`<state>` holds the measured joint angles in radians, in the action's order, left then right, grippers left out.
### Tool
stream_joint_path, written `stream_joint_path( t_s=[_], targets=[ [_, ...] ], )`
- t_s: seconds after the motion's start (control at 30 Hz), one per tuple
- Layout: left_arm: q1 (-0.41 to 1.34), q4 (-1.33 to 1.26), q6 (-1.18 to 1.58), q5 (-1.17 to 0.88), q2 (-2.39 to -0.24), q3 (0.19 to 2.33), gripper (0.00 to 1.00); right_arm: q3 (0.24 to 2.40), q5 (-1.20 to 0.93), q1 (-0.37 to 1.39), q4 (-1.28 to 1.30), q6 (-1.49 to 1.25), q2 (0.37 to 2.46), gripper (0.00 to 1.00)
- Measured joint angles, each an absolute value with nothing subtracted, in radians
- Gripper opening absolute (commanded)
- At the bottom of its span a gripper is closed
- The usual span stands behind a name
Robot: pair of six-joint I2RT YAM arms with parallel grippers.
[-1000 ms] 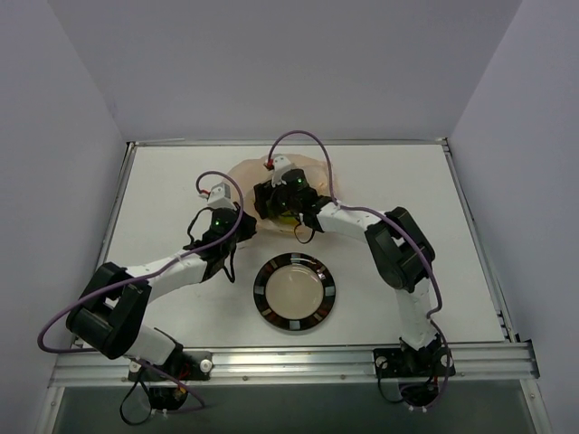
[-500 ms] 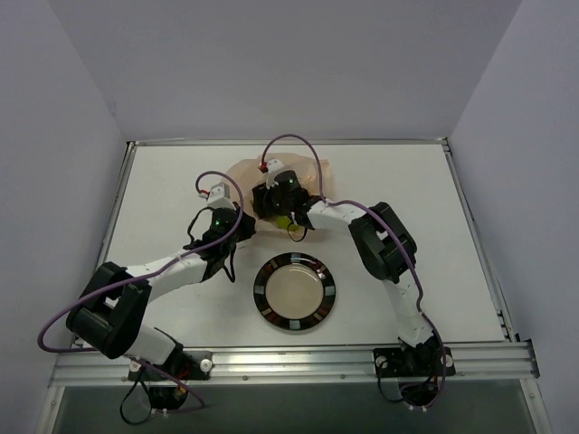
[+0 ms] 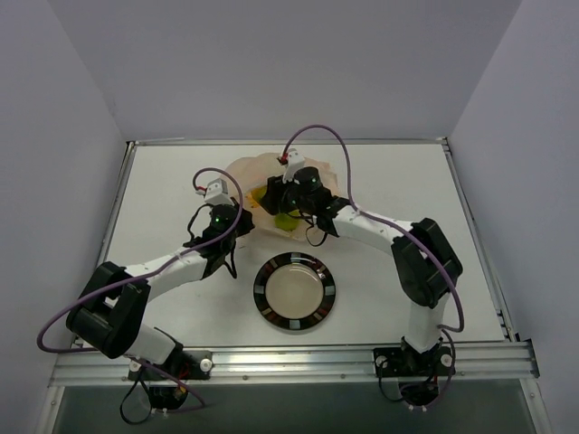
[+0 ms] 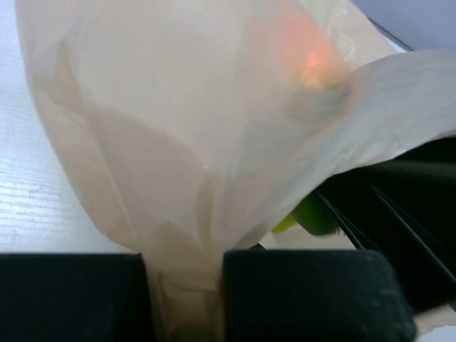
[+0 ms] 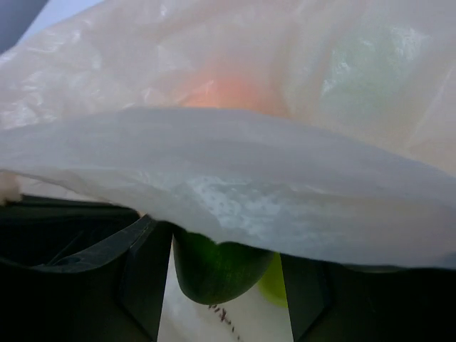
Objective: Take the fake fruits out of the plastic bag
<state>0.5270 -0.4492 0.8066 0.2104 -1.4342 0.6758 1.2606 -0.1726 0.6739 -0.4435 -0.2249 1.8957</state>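
**Bag**. Peach, translucent, crumpled. It lies at the far middle of the table, beyond the plate. We find both claws at it: the left at its left edge, the right over its near right part.

**Green fruit**. Glossy. It sits under the bag's lifted lip, between the fingers of the right claw and close against both.

**Other fruits.** A yellow-green one shows uncovered beside the green fruit; others are seen through the film, farther in than the right claw. We note an orange shape and, to its right, a pale green shape. Their outlines are blurred.

**Right claw.** It is set at a middling width around the green fruit. We cannot tell whether the fingers press on the fruit or merely flank it.

**Left claw**. It is clamped tight on a gathered fold of the bag. The fold rises from between the two fingers and spreads into a wide sheet.

**Left arm**. Its elbow lies low at the near left. The forearm runs far and right, with the wrist pointing at the bag's left edge.

**Right arm**. It rises from its base at the near right and bends at an elbow on the right. The forearm stretches left and far, and the wrist is tipped down over the bag.
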Motion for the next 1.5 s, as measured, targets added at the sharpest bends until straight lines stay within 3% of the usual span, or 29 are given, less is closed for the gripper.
stream_joint_path(
  t_s=[0.4, 0.63, 0.9, 1.0, 1.03, 1.13, 1.3, 1.43, 1.5],
  targets=[
    [0.493, -0.453, 0.796, 0.232, -1.434, 0.752, 0.02, 1.030, -0.194, 0.697, -0.337, -0.276, 1.598, 0.24],
    [0.486, -0.455, 0.797, 0.199, -1.435, 0.753, 0.02, 0.854, -0.199, 0.813, -0.283, -0.278, 1.356, 0.25],
    [0.486, -0.479, 0.797, 0.160, -1.435, 0.730, 0.02, 0.629, -0.173, 0.947, -0.280, -0.346, 1.318, 0.26],
    [0.488, -0.488, 0.793, 0.141, -1.435, 0.715, 0.02, 0.614, -0.138, 0.951, -0.276, -0.363, 1.339, 0.58],
    [0.489, -0.492, 0.791, 0.136, -1.435, 0.710, 0.02, 0.614, -0.127, 0.951, -0.276, -0.367, 1.340, 0.77],
    [0.493, -0.503, 0.784, 0.128, -1.435, 0.691, 0.03, 0.639, -0.094, 0.951, -0.255, -0.362, 1.340, 0.85],
    [0.505, -0.525, 0.772, 0.112, -1.435, 0.648, 0.02, 0.749, -0.064, 0.947, -0.212, -0.340, 1.338, 0.79],
    [0.511, -0.548, 0.762, 0.094, -1.434, 0.614, 0.02, 0.878, 0.000, 0.923, -0.226, -0.341, 1.355, 0.46],
    [0.512, -0.553, 0.757, 0.088, -1.432, 0.598, 0.02, 0.958, 0.066, 0.905, -0.244, -0.351, 1.407, 0.39]
  ],
)
